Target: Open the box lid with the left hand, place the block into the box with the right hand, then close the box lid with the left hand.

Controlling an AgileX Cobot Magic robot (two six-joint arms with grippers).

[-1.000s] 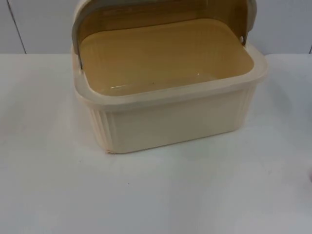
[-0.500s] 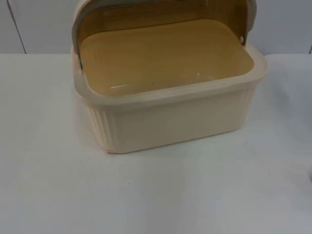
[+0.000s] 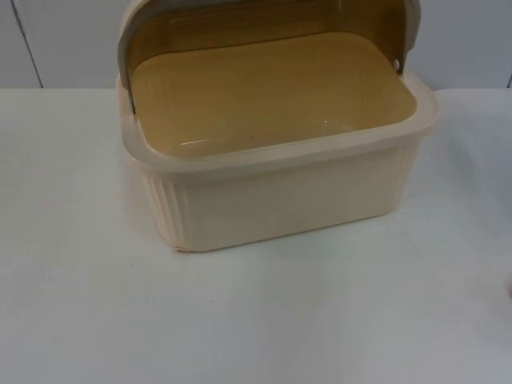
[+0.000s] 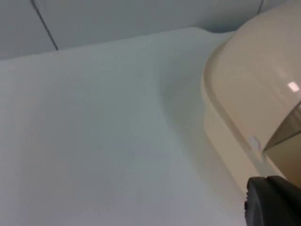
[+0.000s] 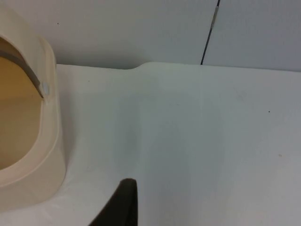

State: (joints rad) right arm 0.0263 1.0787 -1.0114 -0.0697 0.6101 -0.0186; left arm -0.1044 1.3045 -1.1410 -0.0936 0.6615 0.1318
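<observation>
From the top view we see the cream box (image 3: 272, 152) standing toward the far edge of the white table (image 3: 256, 320), close to the grey partition wall (image 3: 64, 40). Its lid (image 3: 264, 20) is already swung up and back, and the amber interior holds nothing we can make out. The block is not visible here, so we cannot say where it lies.

In the left wrist view, the left gripper (image 4: 273, 202) appears as one dark fingertip just beside the box's outer wall (image 4: 254, 94), near the lid hinge. That claw is shut.

In the right wrist view, the right gripper (image 5: 120, 205) shows one black fingertip over bare table, just beside the box's rim (image 5: 49, 108) and its side pivot. Its state cannot be judged.

We judge a later step to be the block placement. To do it well, the right arm should bring the block over the middle of the opening, well inside the rim. The raised lid and its grey frame at the back are the likely obstacles.
</observation>
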